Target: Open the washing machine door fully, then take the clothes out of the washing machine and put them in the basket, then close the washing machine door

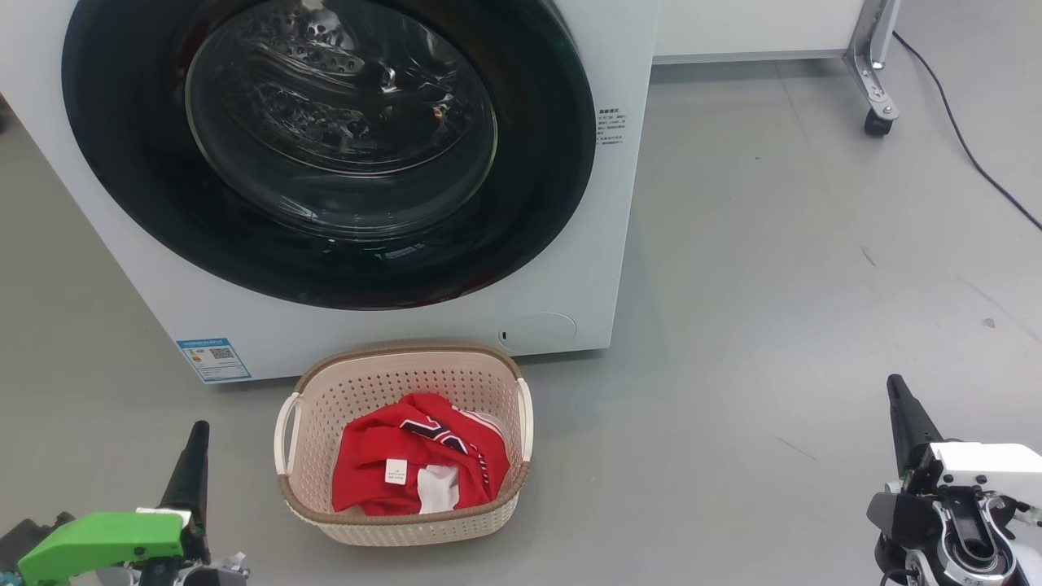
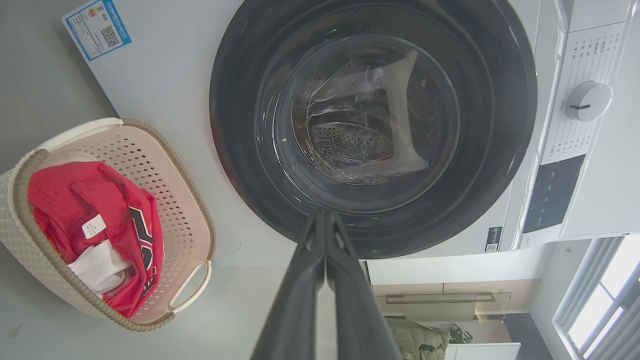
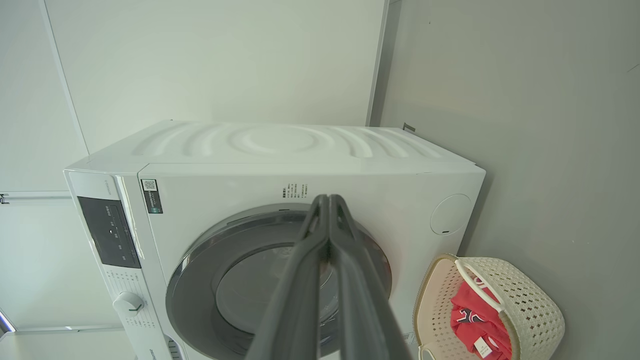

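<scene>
Holding clothes [image 1: 376, 454], one basket [image 1: 407, 352]; one door [image 1: 342, 122]

we look down on a grey floor [image 1: 773, 268], where a black cable [image 1: 961, 140] trails past a metal frame leg [image 1: 873, 57] on its black caster [image 1: 876, 124].

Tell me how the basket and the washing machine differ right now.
The basket is small, cream and perforated; the washing machine is a big, smooth white box. The basket is open-topped; the washing machine is closed by its door. The basket holds the red clothes; the washing machine's drum looks empty behind that door. Both stand on the grey floor, basket just in front.
</scene>
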### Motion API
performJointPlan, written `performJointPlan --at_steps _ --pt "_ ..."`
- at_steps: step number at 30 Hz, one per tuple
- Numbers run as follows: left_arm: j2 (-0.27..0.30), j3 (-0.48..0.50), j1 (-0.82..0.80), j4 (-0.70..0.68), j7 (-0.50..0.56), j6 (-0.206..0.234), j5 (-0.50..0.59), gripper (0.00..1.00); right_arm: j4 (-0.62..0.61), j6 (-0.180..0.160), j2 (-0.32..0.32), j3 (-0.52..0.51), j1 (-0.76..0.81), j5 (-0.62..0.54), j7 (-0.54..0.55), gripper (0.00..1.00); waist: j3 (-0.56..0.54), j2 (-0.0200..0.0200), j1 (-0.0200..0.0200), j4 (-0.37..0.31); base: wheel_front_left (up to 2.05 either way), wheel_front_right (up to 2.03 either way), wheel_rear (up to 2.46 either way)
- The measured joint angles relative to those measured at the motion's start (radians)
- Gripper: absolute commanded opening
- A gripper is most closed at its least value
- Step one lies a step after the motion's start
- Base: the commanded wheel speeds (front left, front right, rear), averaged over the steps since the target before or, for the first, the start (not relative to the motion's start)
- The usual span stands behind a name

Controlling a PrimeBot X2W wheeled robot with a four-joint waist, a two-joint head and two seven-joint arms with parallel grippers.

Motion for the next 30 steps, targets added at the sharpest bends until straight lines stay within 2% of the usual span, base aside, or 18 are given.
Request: performJointPlan --at_steps 30 --pt "0.0 0.004 -0.004 0.009 0.0 0.0 0.0 0.0 0.006 0.003 0.0 -0.004 -0.001 0.0 0.003 0.0 0.0 0.0 0.0 0.0 0.0 0.0 0.0"
